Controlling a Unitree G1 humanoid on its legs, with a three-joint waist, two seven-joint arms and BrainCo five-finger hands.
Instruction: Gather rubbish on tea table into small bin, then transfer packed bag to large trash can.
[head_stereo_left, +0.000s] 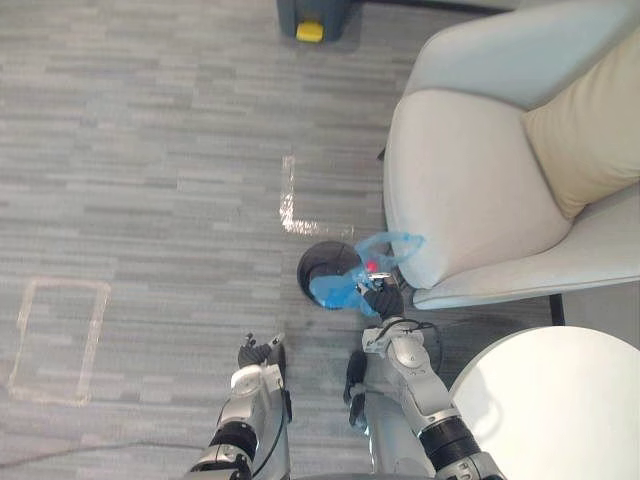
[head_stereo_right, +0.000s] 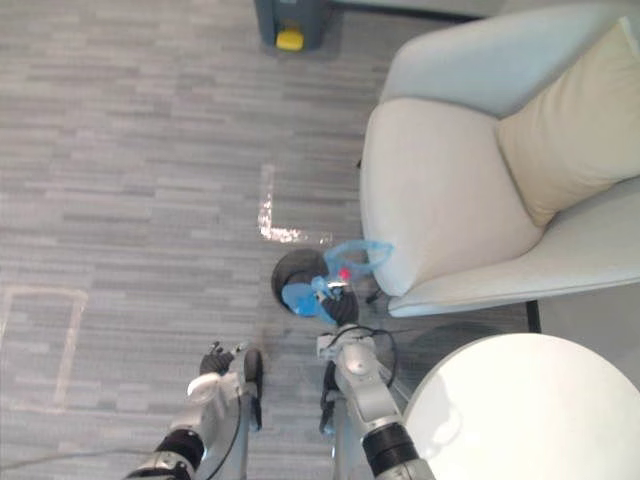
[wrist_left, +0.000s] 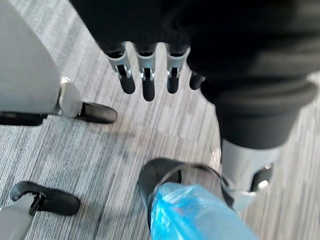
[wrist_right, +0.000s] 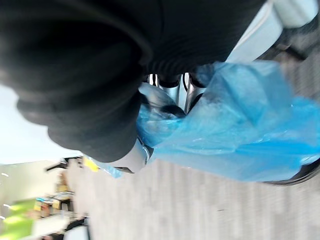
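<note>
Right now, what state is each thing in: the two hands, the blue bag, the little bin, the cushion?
Blue bag, sitting in the bin, its top gathered up in the right hand.
Small black bin, upright on the floor beside the armchair, lined with the bag.
Right hand, fingers curled into the bag's plastic.
Left hand, fingers relaxed, holding nothing.
Cushion, propped against the armchair's back.

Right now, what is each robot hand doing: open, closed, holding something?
The left robot hand is open, fingers straight, holding nothing.
The right robot hand is closed on the blue bag at the small black bin.
</note>
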